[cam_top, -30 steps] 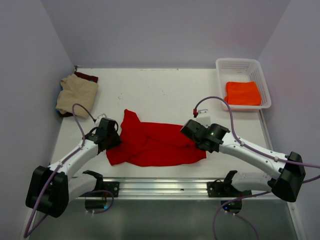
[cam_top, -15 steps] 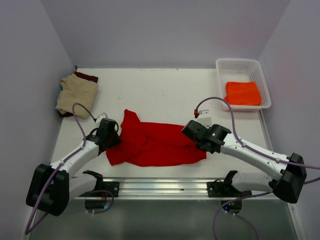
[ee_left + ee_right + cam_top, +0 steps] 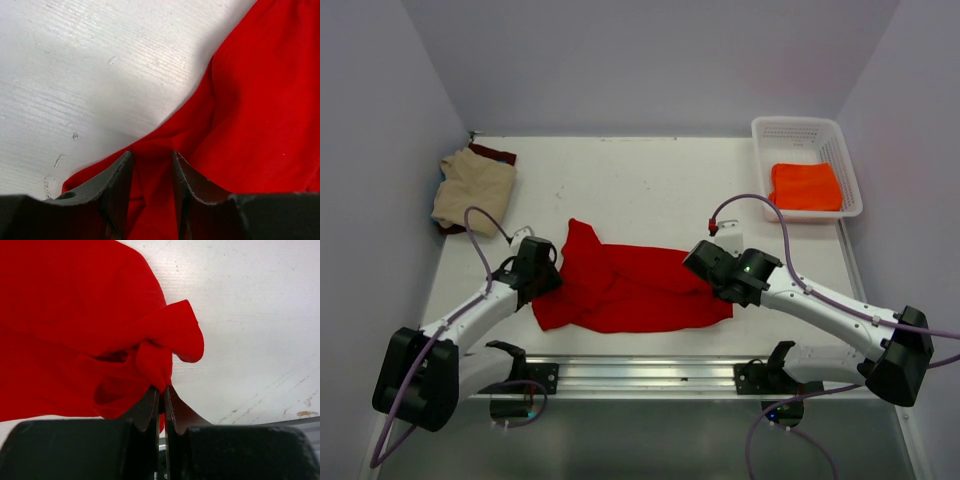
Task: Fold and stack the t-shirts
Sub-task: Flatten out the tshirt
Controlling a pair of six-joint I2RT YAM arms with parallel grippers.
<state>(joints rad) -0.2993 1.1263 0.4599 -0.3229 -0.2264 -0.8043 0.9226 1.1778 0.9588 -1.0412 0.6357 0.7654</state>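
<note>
The bright red t-shirt (image 3: 630, 285) lies crumpled across the near middle of the table (image 3: 640, 180). At its left edge sits my left gripper (image 3: 545, 272), low on the cloth. In the left wrist view the left gripper (image 3: 152, 157) has its jaws apart, and a fold of the red t-shirt (image 3: 250, 100) runs between the fingers. My right gripper (image 3: 700, 270) is at the shirt's right end. Seen from the right wrist, that gripper (image 3: 162, 388) is shut on a bunched edge of the red t-shirt (image 3: 65, 315). A folded orange t-shirt (image 3: 805, 186) lies in the basket.
A white basket (image 3: 800, 124) stands at the back right corner. At the back left a tan t-shirt (image 3: 473, 188) lies on a dark maroon one (image 3: 498, 153). A metal rail (image 3: 640, 375) runs along the near edge. Walls close in on three sides.
The left gripper's jaws have narrowed a little around the cloth. The right gripper has stayed still at the shirt's edge. The shirt's outline is almost the same.
</note>
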